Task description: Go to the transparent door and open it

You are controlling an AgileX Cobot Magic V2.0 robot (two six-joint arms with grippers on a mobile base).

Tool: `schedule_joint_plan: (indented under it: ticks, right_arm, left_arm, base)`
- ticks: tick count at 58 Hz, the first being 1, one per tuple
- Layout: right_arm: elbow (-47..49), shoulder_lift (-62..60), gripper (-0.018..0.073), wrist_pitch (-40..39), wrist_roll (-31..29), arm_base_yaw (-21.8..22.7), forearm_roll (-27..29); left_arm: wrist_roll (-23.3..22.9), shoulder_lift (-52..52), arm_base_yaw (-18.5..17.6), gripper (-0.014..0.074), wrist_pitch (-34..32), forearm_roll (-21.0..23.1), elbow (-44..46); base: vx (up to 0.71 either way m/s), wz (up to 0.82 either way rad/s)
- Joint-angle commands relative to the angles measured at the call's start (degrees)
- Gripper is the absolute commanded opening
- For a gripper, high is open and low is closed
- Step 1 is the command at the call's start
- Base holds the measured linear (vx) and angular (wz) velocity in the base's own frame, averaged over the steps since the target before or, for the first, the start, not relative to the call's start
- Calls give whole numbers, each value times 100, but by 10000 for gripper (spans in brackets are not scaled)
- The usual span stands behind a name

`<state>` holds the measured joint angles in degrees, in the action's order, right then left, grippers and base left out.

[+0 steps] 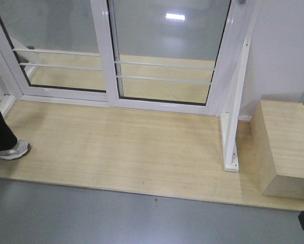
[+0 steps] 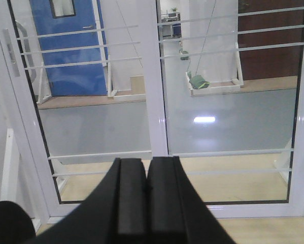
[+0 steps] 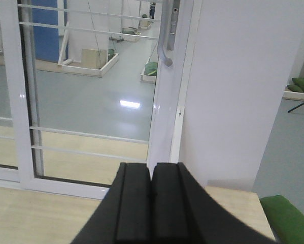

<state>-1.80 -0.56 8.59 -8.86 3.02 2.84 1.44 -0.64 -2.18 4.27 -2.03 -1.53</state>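
Right, from the front camera I have the transparent door (image 1: 164, 46) at 12 o'clock, leaning toward 1. It is the right-hand glass panel, white-framed, with two thin white bars across its lower part. The other glass panel (image 1: 55, 35) sits just beside it at 11 o'clock, and the two share the middle upright. Both panels rise from the far edge of the wooden platform (image 1: 121, 147), with grey floor (image 1: 116, 218) nearest me at 6 o'clock. A white bracket (image 1: 235, 101) leans up from the platform at 2 o'clock, close to the door's right edge. A wooden box (image 1: 286, 147) rests at 3 to 4 o'clock, beside the bracket. At 9 o'clock a bystander's shoe (image 1: 9, 151) stands on the platform's left end. On the right wrist camera the door (image 3: 91, 101) fills 10 to 12 o'clock. Its curved grey handle (image 3: 164, 46) hangs at 12 o'clock on the right stile, against the white wall (image 3: 243, 91). The right gripper (image 3: 152, 190) is at 6 o'clock, its pads pressed together on nothing, well apart from the handle. The left gripper (image 2: 146, 190) looks the same on its own camera: pads closed flat against each other, empty, pointing at the glass.
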Motion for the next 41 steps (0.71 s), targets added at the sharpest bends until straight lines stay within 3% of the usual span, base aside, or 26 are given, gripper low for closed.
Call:
schedule_joint_plan:
  ticks: [1,41]
  right_arm:
    - [-72,-80,-8,-489,-13,21,-33]
    - [-72,-80,-8,-478,-13,21,-33]
  left_arm:
    - [-53,-19,-18,-6,-465,7,-179]
    - [-53,-19,-18,-6,-465,7,-179]
  base:
    - [56,-12]
    - [49,-12]
